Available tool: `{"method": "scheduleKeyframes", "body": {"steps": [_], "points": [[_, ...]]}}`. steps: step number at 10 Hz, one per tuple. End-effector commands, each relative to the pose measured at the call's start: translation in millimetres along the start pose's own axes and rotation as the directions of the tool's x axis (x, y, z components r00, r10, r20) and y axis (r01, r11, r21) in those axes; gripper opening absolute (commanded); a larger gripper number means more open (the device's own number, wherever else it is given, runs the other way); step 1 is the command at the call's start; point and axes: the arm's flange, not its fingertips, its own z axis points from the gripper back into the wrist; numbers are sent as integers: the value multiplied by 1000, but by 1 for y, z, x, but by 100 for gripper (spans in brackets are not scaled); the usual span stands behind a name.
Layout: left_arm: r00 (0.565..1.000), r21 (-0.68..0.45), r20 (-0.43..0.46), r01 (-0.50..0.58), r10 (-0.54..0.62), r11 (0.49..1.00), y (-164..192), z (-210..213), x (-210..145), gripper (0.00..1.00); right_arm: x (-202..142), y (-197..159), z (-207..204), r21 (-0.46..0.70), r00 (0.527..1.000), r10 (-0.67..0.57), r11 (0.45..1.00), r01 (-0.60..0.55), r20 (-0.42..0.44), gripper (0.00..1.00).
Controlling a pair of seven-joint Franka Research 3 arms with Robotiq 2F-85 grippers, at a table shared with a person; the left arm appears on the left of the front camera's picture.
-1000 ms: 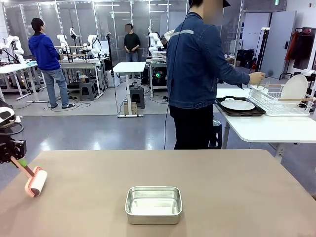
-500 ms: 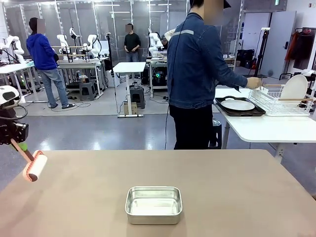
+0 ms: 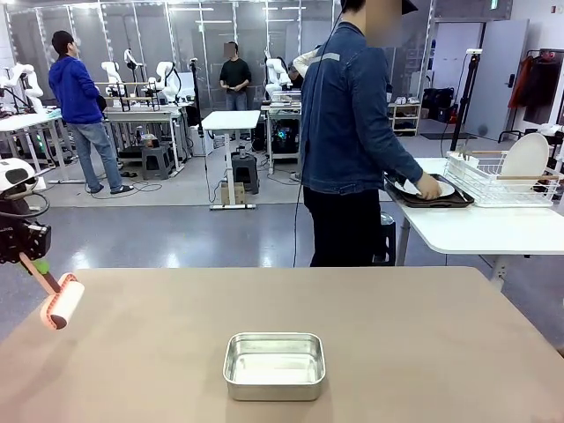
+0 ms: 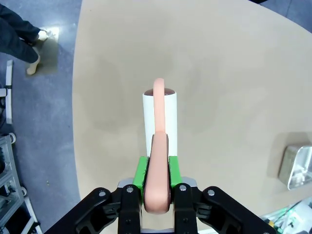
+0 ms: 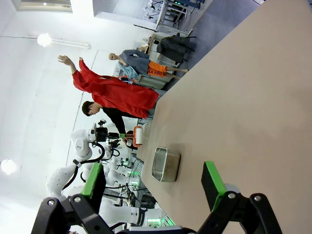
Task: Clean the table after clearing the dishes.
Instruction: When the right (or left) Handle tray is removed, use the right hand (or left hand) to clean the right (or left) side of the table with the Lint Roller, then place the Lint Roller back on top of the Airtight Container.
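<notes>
— What is the left gripper (image 4: pixel 156 187) holding?
— It squeezes the pink roller (image 3: pixel 62 301) handle, over the table (image 3: pixel 397 352) edge.
— And the right gripper (image 5: pixel 153 187)?
— Wide open, holding nothing. The dishes (image 3: pixel 425 189) sit on the far white table.

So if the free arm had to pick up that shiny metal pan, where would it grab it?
Probably by one wall of the steel pan, coming straight down from above. It sits flat and open-topped on the table, so the open right gripper could put one finger inside and one outside the thin rim.
</notes>
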Motion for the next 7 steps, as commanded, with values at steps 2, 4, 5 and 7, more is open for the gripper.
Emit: {"method": "scheduleKeyframes", "body": {"steps": [2, 4, 5, 7], "points": [[1000, 7, 20, -1, 0, 1000, 0, 3, 1, 22, 0, 4, 0, -5, 1000, -11, 1000, 11, -4, 100], [1000, 7, 20, -1, 0, 1000, 0, 3, 1, 22, 0, 4, 0, -5, 1000, -11, 1000, 11, -4, 100], [1000, 7, 20, -1, 0, 1000, 0, 3, 1, 22, 0, 4, 0, -5, 1000, -11, 1000, 11, -4, 100], [1000, 0, 1, 1, -1, 1000, 0, 0, 0, 22, 0, 4, 0, -5, 1000, -11, 1000, 11, -4, 100]]}}
